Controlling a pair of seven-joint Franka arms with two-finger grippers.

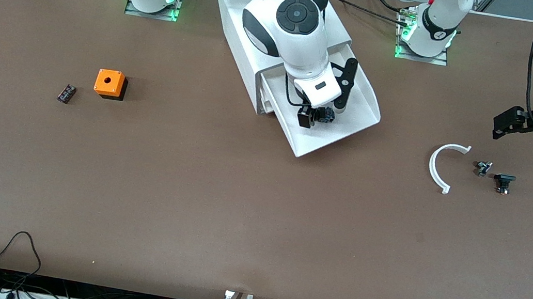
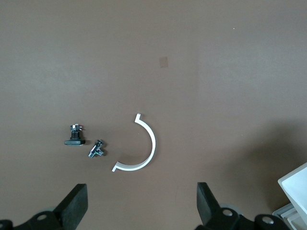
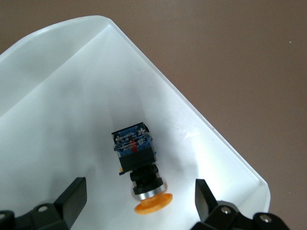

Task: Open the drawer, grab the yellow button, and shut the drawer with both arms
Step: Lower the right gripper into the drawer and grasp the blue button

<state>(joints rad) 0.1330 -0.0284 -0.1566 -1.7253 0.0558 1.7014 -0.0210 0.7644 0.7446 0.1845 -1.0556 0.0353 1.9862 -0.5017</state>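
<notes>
The button [image 3: 138,168] lay in the pulled-out drawer [image 1: 355,111], directly beneath the open, empty right end effector [image 3: 139,201], long axis crosswise between its fingers; the left end effector [image 2: 141,203], open, waited over the desk [image 1: 215,215].

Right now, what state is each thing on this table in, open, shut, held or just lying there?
drawer: pulled open from the cabinet.
button: lying on its side in the drawer, not held.
right gripper: jaws open, over the button.
left gripper: jaws open, empty, waiting above the white curved piece.
orange box: upright on the table, untouched.
</notes>
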